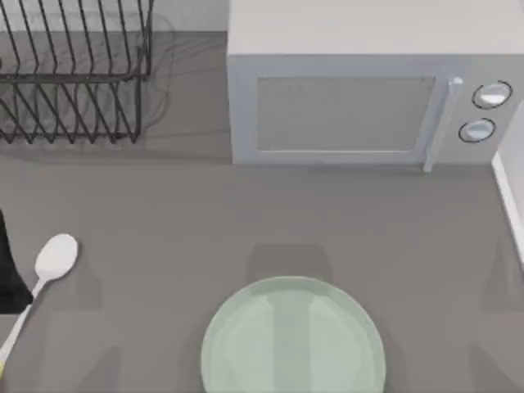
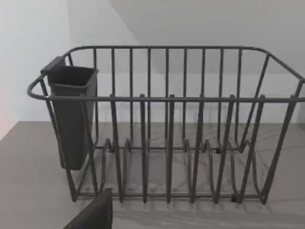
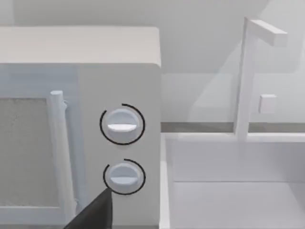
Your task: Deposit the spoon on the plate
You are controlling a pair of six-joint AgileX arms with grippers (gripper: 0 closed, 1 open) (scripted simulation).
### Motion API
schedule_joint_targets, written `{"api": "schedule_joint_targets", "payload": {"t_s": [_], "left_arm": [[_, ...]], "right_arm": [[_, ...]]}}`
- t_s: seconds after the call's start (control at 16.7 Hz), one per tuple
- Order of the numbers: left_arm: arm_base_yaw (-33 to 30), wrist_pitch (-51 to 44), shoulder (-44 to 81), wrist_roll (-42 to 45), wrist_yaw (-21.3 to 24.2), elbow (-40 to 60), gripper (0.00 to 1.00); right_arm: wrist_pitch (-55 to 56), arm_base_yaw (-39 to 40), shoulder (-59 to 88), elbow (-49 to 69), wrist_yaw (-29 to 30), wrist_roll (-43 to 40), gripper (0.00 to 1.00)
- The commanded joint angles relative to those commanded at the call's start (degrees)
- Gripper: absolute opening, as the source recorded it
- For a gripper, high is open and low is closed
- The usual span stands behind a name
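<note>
So the spoon (image 1: pixel 51 264) lies on the worktop (image 1: pixel 246 221) at the far left, well apart from the plate (image 1: pixel 293 337) at the front middle. Left end effector (image 1: pixel 10 274) sits just beside the handle; can't tell its opening.

Open table (image 1: pixel 164 237) between spoon (image 1: pixel 54 258) and plate (image 1: pixel 293 340); microwave (image 1: pixel 360 98) well behind.

Left arm (image 1: pixel 10 274): black, matte slab at left edge of top view, no markings or cables visible. Left wrist view: dark grey angular finger (image 2: pixel 93 213), flat faces, sharp corner, bottom edge. Right wrist view: similar dark wedge-shaped finger (image 3: pixel 93 212), plain.
</note>
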Motion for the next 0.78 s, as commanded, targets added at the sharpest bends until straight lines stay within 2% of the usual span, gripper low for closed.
{"api": "schedule_joint_targets", "payload": {"t_s": [0.18,0.36,0.54,0.78], "left_arm": [[0.01,-0.65,0.69,0.2,-0.02,0.64,1.0],[-0.02,-5.41,6.22,1.62,-0.03,5.2,1.0],[-0.19,-13.66,17.15,3.99,0.04,12.85,1.0],[-0.4,-27.76,37.77,7.85,0.15,25.25,1.0]], "right_arm": [[0.0,0.0,0.0,0.0,0.0,0.0,1.0],[0.0,0.0,0.0,0.0,0.0,0.0,1.0],[0.0,0.0,0.0,0.0,0.0,0.0,1.0],[0.0,0.0,0.0,0.0,0.0,0.0,1.0]]}}
